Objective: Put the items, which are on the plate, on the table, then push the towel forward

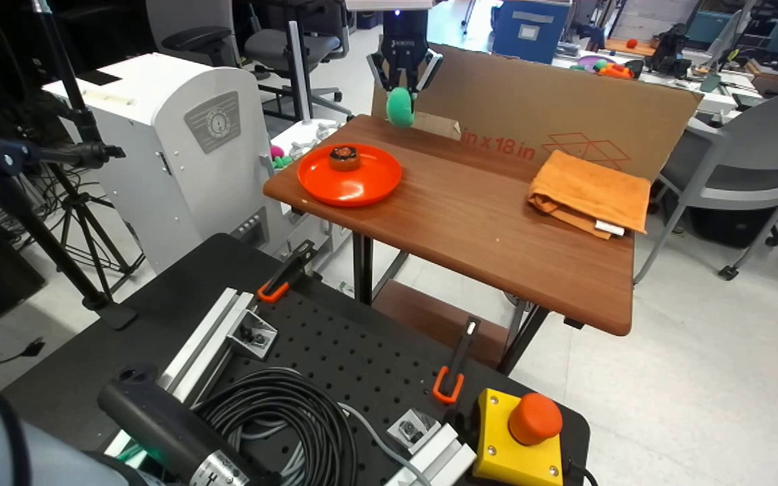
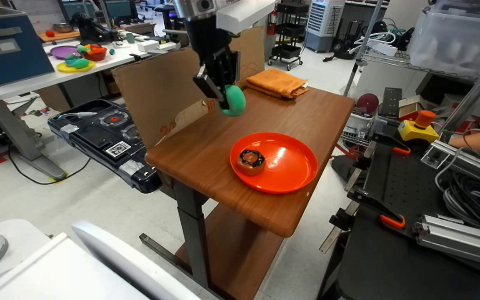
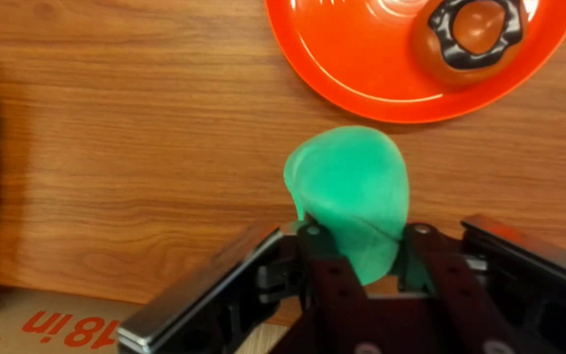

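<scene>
The tool (image 3: 367, 229) is gripping the green ball (image 1: 400, 107), its fingers (image 3: 318, 246) standing partly apart with the ball pinched between them. It is hovering off the counter (image 1: 483, 229), and in the wrist view the ball is showing against wood just outside the rim of the plate (image 2: 292, 171). The doughnut-shaped lump (image 2: 251, 162) is sitting on the plate, near its edge, while the towel (image 1: 585, 185) is lying folded at the opposite end of the counter, beside the upright cardboard sheet (image 1: 517, 101). The work is probably standing at its first placing, with lump and towel both waiting. To do this well, the tool should be coming straight down onto the strip between plate and cardboard, and an exterior view should be serving to judge the touch, since the wrist view is hiding the ball's underside. A round thing is likely to be rolling when falling free, so the fingers should be parting only once it is resting on wood, slowly and evenly, then rising straight so that neither is dragging it. The far edge is running close by, so aiming a little inward, without brushing the rim, is looking safer. A spot well apart from the towel is also making sense, because the ball should not be lying in the way of the later push; which direction is counting as forward, these views are not showing.
</scene>
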